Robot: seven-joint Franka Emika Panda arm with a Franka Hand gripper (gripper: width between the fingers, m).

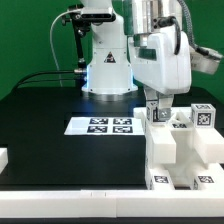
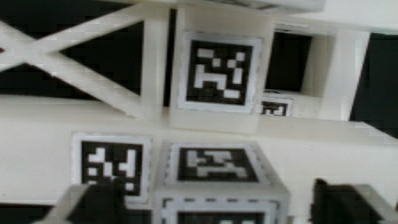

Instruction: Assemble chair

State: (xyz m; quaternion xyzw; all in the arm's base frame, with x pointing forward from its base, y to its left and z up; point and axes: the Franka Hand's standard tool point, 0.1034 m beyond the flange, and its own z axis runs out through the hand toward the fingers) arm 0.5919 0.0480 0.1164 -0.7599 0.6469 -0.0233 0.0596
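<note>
Several white chair parts with black marker tags stand packed together point(image 1: 182, 150) at the exterior view's right. My gripper point(image 1: 160, 112) hangs straight down over their far left corner. In the wrist view the gripper point(image 2: 217, 208) is open; its dark fingers point(image 2: 98, 205) stand either side of a white tagged block point(image 2: 214, 170), with a gap on each side. Beyond the block an upright white piece carries a large tag point(image 2: 219, 70). A white cross-braced part point(image 2: 71, 50) lies beside it.
The marker board point(image 1: 105, 126) lies flat on the black table, toward the exterior view's left of the gripper. The arm's base point(image 1: 108, 70) stands behind it. A small white piece point(image 1: 3, 158) shows at the exterior view's left edge. The table's pale front edge point(image 1: 80, 205) runs below.
</note>
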